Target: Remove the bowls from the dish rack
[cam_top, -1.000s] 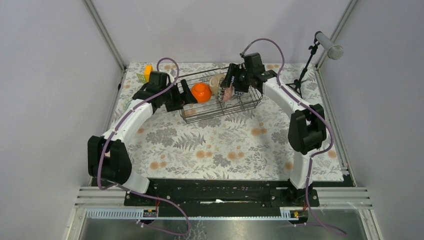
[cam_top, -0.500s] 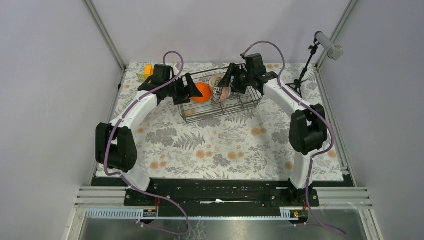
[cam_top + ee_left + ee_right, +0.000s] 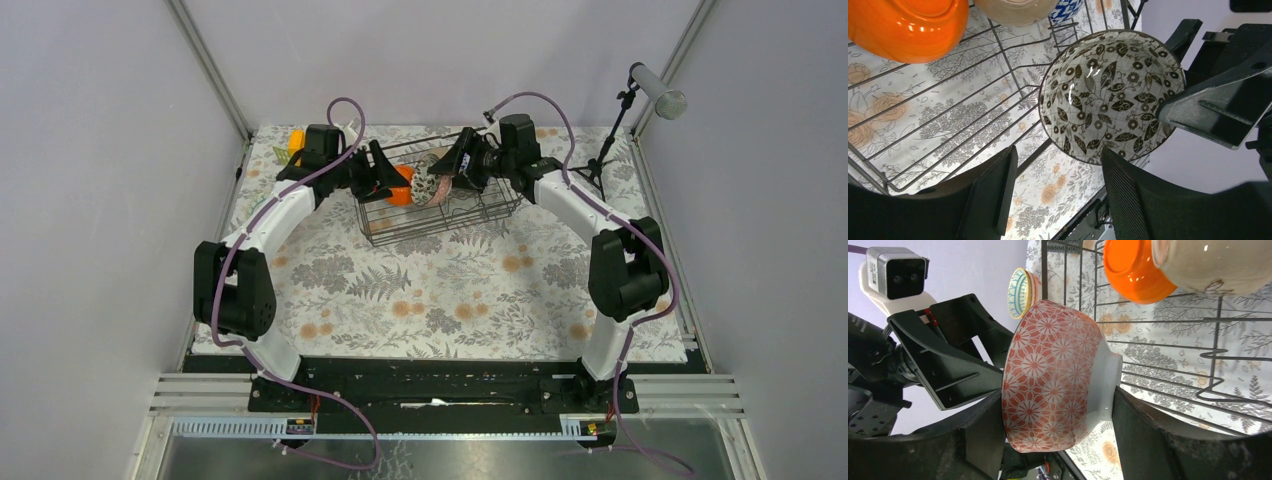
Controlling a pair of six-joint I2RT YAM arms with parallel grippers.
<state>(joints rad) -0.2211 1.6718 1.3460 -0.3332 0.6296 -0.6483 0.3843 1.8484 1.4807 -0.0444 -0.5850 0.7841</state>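
The black wire dish rack (image 3: 450,222) stands at the back of the table. My right gripper (image 3: 1053,435) is shut on the pink patterned bowl (image 3: 1053,375), holding it on edge above the rack's left half (image 3: 430,186). Its leaf-printed inside (image 3: 1110,95) faces my left gripper (image 3: 1058,192), which is open with nothing between its fingers, the bowl's rim just beyond its right finger (image 3: 1148,200). An orange bowl (image 3: 908,25), a beige bowl (image 3: 1015,7) and a blue zigzag bowl (image 3: 1068,7) sit in the rack (image 3: 948,145).
An orange block (image 3: 296,140) lies at the table's back left corner. A small round dish with a teal-lined inside (image 3: 1020,292) shows beyond the rack in the right wrist view. A microphone stand (image 3: 610,140) rises at the back right.
My left arm has swung right over the rack's left end and its jaws have narrowed. The right gripper has carried the pink bowl up and left, turning its inside toward the left gripper.
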